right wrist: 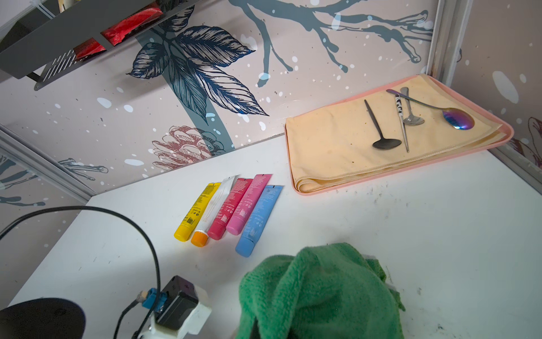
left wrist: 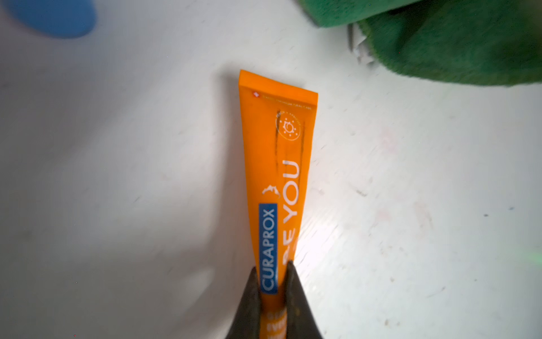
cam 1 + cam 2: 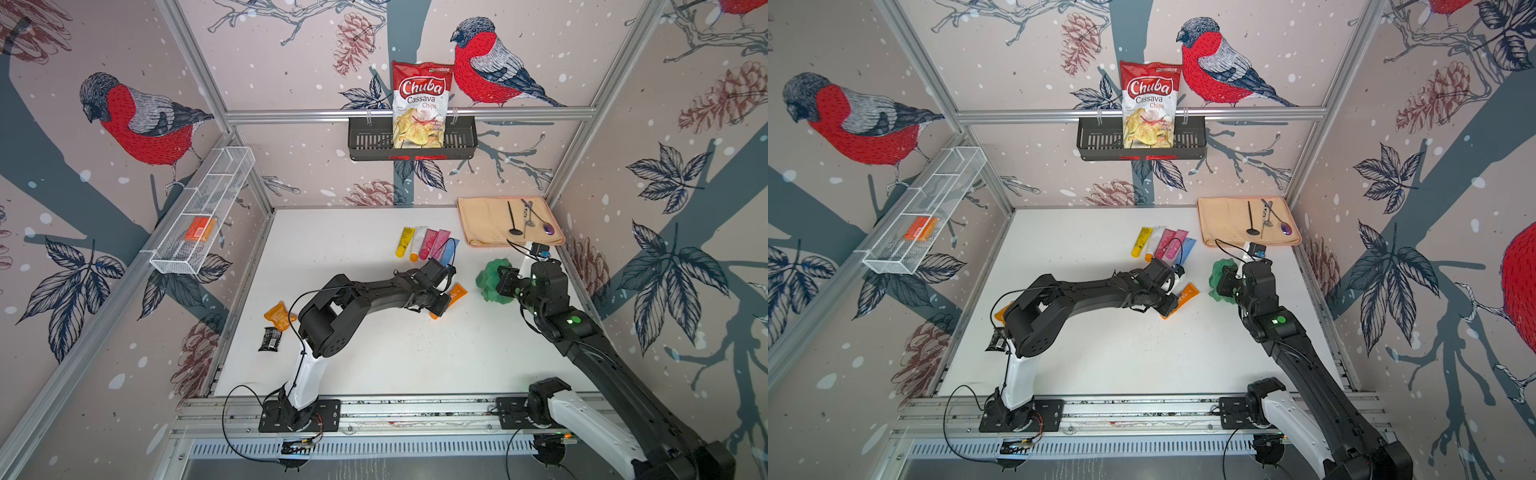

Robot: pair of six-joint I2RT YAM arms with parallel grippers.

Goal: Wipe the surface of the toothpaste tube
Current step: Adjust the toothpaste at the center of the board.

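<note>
Two grips look set from where I stand. The left gripper [image 2: 272,265] has its jaws pinched onto the orange toothpaste tube [image 2: 278,152] close to the cap end. The right gripper [image 3: 500,283] is pressed together on a bunched green cloth [image 1: 316,293], its fingers buried in the folds.

The tube's printed face runs straight out ahead of the left fingers to the flat crimped end, over the white table [image 3: 374,353]. I can't tell whether it rests there or is raised a touch. The cloth hangs beyond that crimped end and off to the side, near it but not touching, so I'd say the wiping itself hasn't begun.

Two thin dark streaks [image 2: 276,141] sit on the face up by the crimp, the part farthest from the left grip, and that's where the cloth is most needed. To do this well, I'd keep the left pinch firm and steady. The cloth should come down flat on the printed face just ahead of the left fingers. Then I'd draw it outward toward the crimp, away from the grip, so the soft tube is pulled taut rather than buckled. Light pressure should do, as a hard push could slide the tube out of the pinch.

Loose folds should be kept clear of the left fingers. They should also stay off the row of coloured tubes [image 1: 228,211] lying just past the left gripper
</note>
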